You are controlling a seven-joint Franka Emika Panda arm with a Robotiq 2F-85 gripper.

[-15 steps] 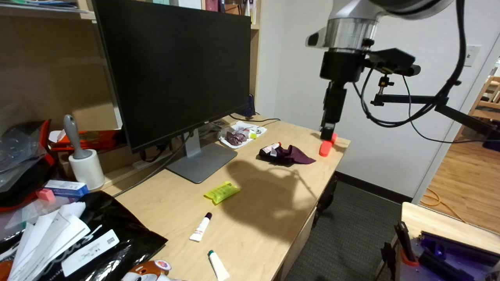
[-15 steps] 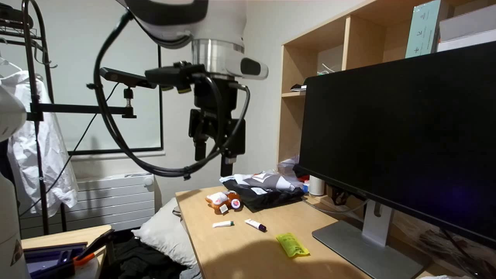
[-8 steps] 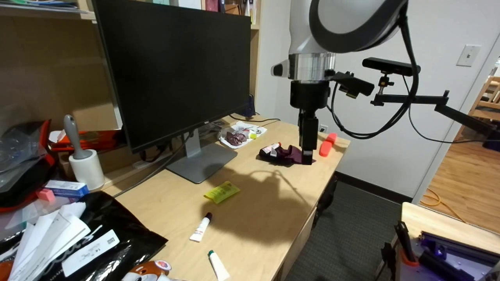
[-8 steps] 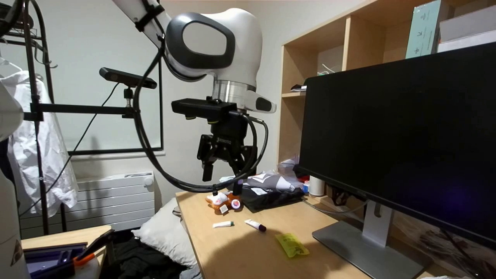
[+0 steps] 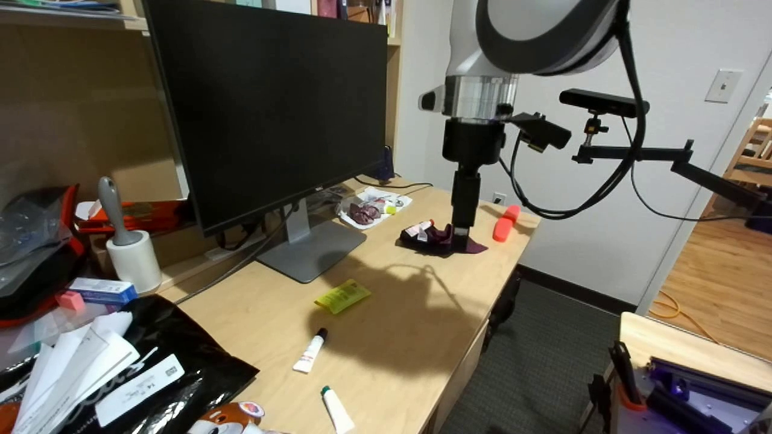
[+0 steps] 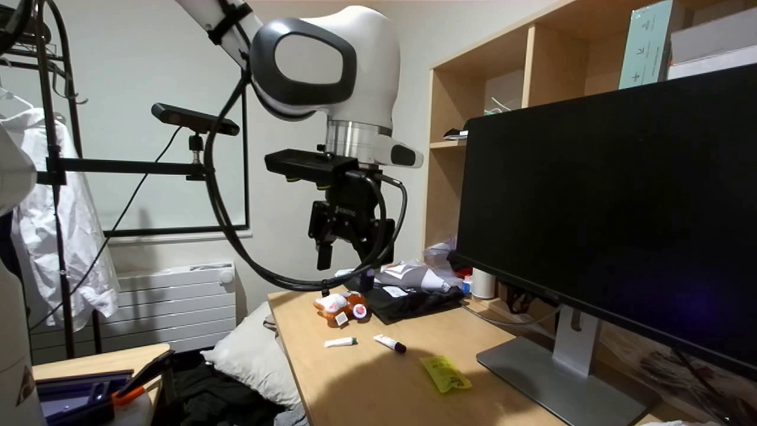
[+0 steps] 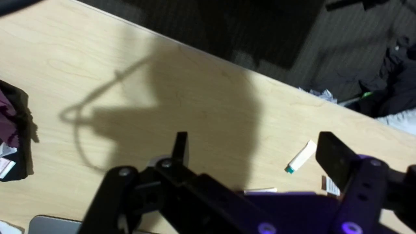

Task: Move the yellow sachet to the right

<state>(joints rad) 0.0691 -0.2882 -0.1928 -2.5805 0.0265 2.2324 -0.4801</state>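
The pale desk [image 5: 392, 392] lies well below the gripper [image 7: 253, 138], with the monitor [image 5: 271, 114] rising to one side of it and a broad shadow [image 7: 208, 125] spread underneath. We have the fingers [image 7: 180, 146] released and standing wide apart, with nothing between them. The sachet [image 5: 342, 296] lies flat on the desk, lower than the gripper and over toward the monitor, near the base [image 5: 313, 252] but apart from it; both exterior views show it (the wrist view does not, probably because the gripper's own bulk is in the way). We judge the step in hand to be the approach. To do it well, we should travel toward the monitor until the sachet sits under the fingertips, and only then come down. The fingers seem to spread more along its length than across it, so we would turn the wrist and close over the narrow width. Something this flat will likely need the tips almost at the desk, so we should sink slowly and stay off the dark-capped tube [image 5: 310, 352], which lies near the sachet and below the gripper. A gentle pinch should do, as it may crumple. If right is the robot's own, we think it leads toward the cloth [image 7: 8, 126], off to one side of the gripper; we should stop short.
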